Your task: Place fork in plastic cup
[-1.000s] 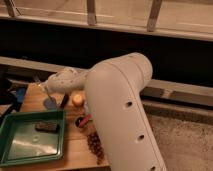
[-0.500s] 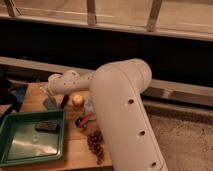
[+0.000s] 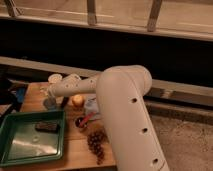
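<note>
At the far left end of the wooden bench point(image 3: 75, 152), the gripper point(image 3: 48, 93) hangs at the tip of the white arm point(image 3: 80, 87), low over the plastic cup point(image 3: 49, 104). Whether it is closed on anything I cannot tell, and the fork cannot be made out. A slim dark thing point(image 3: 64, 102) under the arm, between the cup and the yellow ball point(image 3: 77, 101), may be the fork or only shadow.

Several things could go wrong, as I judge it. The cup is small and short, so a fork lowered off-centre would likely catch the rim. That could tip the cup or push it toward the green tray point(image 3: 30, 147), whose far edge lies just beside it. A fork is probably longer than this cup is deep, so once let go it could lean over and topple the cup. The ball lies near on the right, and a sweep of the arm could roll it. The white round cup point(image 3: 55, 78) stands just behind the gripper, and a release there would put the fork in the wrong vessel.

The plastic cup sits just below the gripper, slightly toward the camera. The two are close, but I cannot say whether they touch.
</note>
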### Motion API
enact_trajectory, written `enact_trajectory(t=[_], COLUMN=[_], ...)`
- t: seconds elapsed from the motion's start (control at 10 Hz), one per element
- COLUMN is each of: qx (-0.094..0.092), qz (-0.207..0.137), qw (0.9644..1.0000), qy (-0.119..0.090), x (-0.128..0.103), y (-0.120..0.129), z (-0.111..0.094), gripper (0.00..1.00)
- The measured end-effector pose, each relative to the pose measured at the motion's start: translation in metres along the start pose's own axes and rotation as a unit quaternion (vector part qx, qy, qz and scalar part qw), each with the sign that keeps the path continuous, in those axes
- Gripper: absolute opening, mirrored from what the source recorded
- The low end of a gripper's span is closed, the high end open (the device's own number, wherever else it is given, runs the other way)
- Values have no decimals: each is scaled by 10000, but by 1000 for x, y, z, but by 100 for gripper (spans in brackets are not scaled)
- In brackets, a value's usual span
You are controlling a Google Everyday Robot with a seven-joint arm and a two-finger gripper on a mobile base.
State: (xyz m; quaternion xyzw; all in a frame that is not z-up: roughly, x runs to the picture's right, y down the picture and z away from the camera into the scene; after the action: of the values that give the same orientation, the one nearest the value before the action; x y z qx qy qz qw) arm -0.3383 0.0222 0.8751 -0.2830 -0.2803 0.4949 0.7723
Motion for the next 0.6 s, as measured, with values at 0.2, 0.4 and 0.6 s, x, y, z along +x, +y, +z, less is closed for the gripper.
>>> enact_trajectory(t=[0.2, 0.4, 0.6], qx=[-52, -69, -67], qz=[89, 182, 262], qw=[9999, 9998, 9996], qy=[-32, -87, -105], x=[6, 11, 16], y=[-1, -1, -2], z=[4, 2, 0], gripper=[0, 0, 1])
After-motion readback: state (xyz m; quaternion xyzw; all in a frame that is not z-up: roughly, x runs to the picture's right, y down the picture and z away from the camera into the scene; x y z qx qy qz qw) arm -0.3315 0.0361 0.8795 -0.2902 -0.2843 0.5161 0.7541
